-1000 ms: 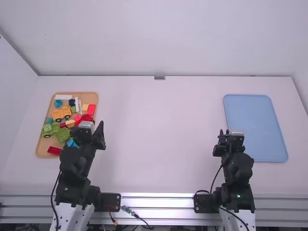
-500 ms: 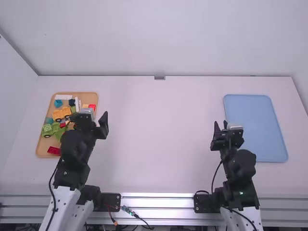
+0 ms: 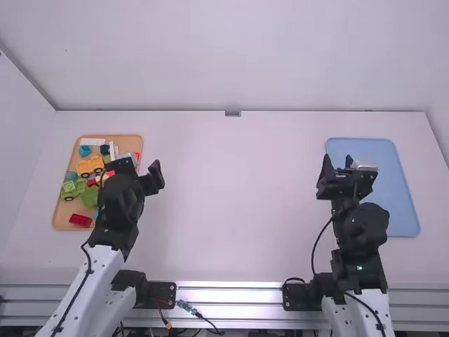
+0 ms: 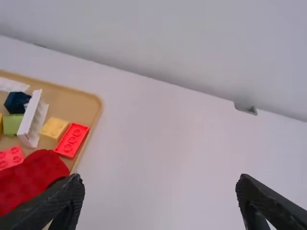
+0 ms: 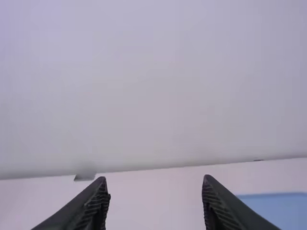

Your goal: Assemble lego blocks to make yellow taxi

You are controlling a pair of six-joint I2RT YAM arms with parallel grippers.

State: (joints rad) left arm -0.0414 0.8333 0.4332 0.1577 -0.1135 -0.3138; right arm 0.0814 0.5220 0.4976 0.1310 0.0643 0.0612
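High view: you are holding the left gripper point(image 3: 133, 170) open beside the right edge of the tan tray point(image 3: 61, 219), at the table's left. Your lego blocks point(image 3: 90, 199) are lying loose in that tray: a yellow-orange wheeled piece point(image 3: 90, 166) toward the left, a red block point(image 4: 72, 140) and a pale yellow block point(image 4: 55, 128) side by side near the right rim. At right, you are holding the right gripper point(image 3: 347, 167) near the blue tray point(image 3: 401, 207), its fingers standing wide apart, gripping nothing.
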